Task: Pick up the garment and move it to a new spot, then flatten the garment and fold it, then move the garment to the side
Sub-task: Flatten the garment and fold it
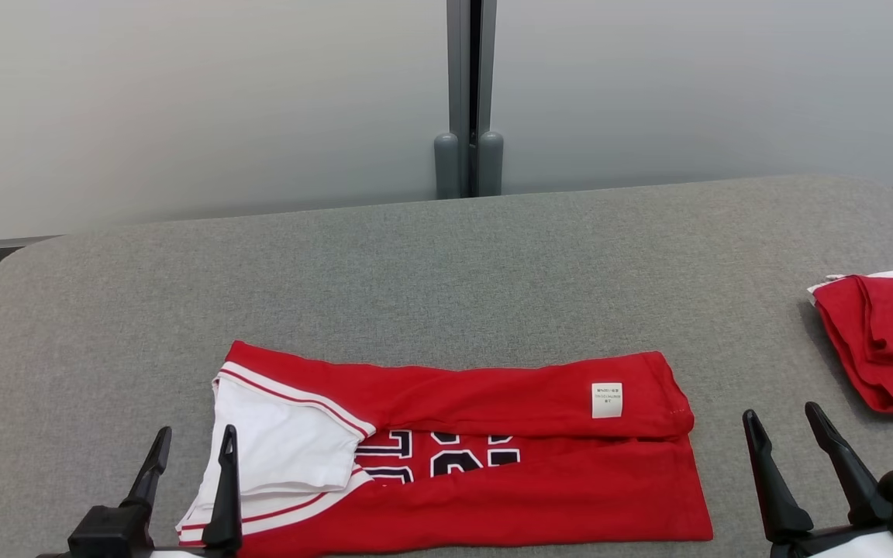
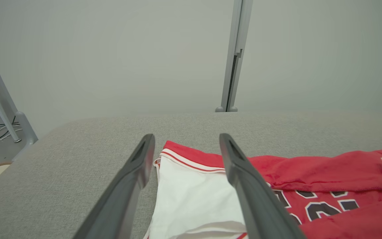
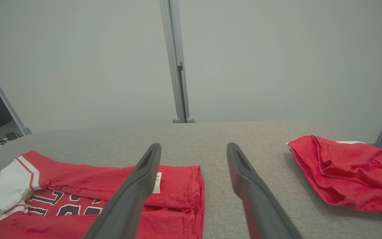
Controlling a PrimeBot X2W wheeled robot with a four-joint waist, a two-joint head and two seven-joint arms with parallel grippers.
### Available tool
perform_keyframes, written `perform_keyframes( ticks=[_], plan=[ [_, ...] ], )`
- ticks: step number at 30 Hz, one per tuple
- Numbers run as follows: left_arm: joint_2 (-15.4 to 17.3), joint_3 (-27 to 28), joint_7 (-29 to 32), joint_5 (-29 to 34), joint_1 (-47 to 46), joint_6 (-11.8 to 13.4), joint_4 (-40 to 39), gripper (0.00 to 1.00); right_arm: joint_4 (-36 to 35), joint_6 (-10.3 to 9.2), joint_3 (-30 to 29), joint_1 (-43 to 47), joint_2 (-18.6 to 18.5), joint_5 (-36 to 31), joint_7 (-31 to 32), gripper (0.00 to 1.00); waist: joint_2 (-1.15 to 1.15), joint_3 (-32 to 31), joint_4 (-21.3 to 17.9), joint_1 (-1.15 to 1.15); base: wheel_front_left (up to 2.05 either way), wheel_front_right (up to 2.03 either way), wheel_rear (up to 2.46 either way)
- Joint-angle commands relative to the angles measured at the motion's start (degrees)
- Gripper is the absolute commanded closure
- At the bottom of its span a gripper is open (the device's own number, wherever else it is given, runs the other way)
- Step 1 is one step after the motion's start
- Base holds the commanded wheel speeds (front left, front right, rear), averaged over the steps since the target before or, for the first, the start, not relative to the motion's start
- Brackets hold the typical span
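Grey fabric covers the table [image 1: 493, 263], with pale wall panels and a metal post [image 1: 470, 93] behind it. A red jersey [image 1: 539, 496] lies at the near edge, between the two grippers. Its long axis runs left to right, with the white-trimmed end toward the robot's left and the hem toward its right. The far edge is folded over the dark, white-outlined print, and a white label [image 1: 606, 400] faces up. The left gripper [image 1: 196, 430] hangs over the white end, fingers spread and empty. The right gripper [image 1: 780, 411] sits just beside the hem, also spread and empty. Another red cloth [image 1: 888, 341] lies crumpled at the far right.
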Motion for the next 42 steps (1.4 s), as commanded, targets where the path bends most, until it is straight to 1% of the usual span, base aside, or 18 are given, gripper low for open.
perform_keyframes(
  ticks=[1,10,14,19,25,26,27,32,35,36,38,39,40,41,42],
  plan=[
    [0.5,0.1,0.1,0.0,-0.6,-0.1,0.1,0.00,-0.1,0.00,-0.2,0.3,0.1,0.0,0.0,0.00,0.00,0.0,0.0,0.00,0.00,0.00,0.00],
    [0.7,-0.3,-0.1,-0.2,-1.1,0.1,0.4,0.00,1.1,0.00,-0.6,0.6,0.3,0.3,0.2,0.00,0.00,-0.3,0.6,0.00,0.00,0.00,0.00],
    [0.6,-0.8,0.0,0.0,-2.1,0.1,0.0,0.00,3.7,0.00,-1.2,-0.7,0.1,0.8,0.5,0.00,0.00,0.4,1.7,0.00,0.00,0.00,0.00],
    [-0.3,-2.1,-0.5,0.6,-5.4,-0.3,-0.4,0.00,11.2,0.00,-1.1,-5.5,-0.8,2.2,-0.1,0.00,0.00,4.5,4.4,0.00,0.00,0.00,0.00],
    [-1.6,-3.5,-1.7,1.1,-9.4,-0.8,1.2,0.00,25.5,0.00,1.9,-14.2,-1.8,4.7,-3.0,0.00,0.00,8.4,6.9,0.00,0.00,0.00,0.00],
    [-1.6,-3.6,-1.9,1.1,-9.8,-1.0,1.5,0.00,28.0,0.00,2.5,-15.3,-1.9,5.0,-3.6,0.00,0.00,8.9,7.1,0.00,0.00,0.00,0.00],
    [-1.6,-3.6,-1.9,1.1,-9.8,-1.0,1.5,0.00,28.0,0.00,2.5,-15.3,-1.9,5.0,-3.6,0.00,0.00,8.9,7.1,0.00,0.00,0.00,0.00],
    [-2.0,-3.9,-2.6,1.2,-11.4,-1.2,3.1,0.00,37.8,0.00,5.6,-19.3,-1.3,7.7,-6.1,0.00,0.00,10.0,7.7,0.00,0.00,0.00,0.00],
    [-2.2,-4.2,-3.0,1.3,-12.0,-1.3,3.7,0.00,42.2,0.00,7.7,-19.5,-0.4,9.3,-6.6,0.00,0.00,10.2,7.8,0.00,0.00,0.00,0.00],
    [-2.2,-4.3,-3.2,1.4,-12.1,-1.3,3.8,0.00,43.3,0.01,8.5,-19.1,0.2,10.1,-6.5,0.09,0.00,10.2,7.7,0.00,0.00,0.00,0.00],
    [-2.2,-4.4,-3.2,1.4,-12.1,-1.2,4.1,0.00,45.2,0.01,10.2,-18.1,1.0,11.0,-6.4,0.47,0.00,10.2,7.6,0.00,0.00,0.00,0.00],
    [-2.2,-4.4,-3.2,1.4,-12.1,-1.2,4.2,0.00,45.8,0.01,10.9,-17.4,1.5,11.6,-6.1,0.56,0.00,10.1,7.5,0.00,0.00,0.00,0.00],
    [-2.2,-4.5,-3.3,1.5,-12.1,-1.2,4.3,0.00,46.3,0.01,11.5,-16.8,1.7,11.9,-6.3,0.70,0.00,10.1,7.4,0.00,0.00,0.00,0.00],
    [-2.2,-4.5,-3.4,1.5,-12.1,-1.1,4.4,0.00,46.7,0.00,11.9,-16.4,1.9,12.5,-6.7,1.00,0.00,10.1,7.3,0.00,0.00,0.00,0.00],
    [-2.2,-4.4,-3.5,1.4,-12.1,-1.0,4.3,0.00,47.0,-0.01,12.3,-16.3,2.0,12.7,-6.9,1.00,0.00,10.1,7.0,0.00,0.00,0.00,0.00]
  ],
)
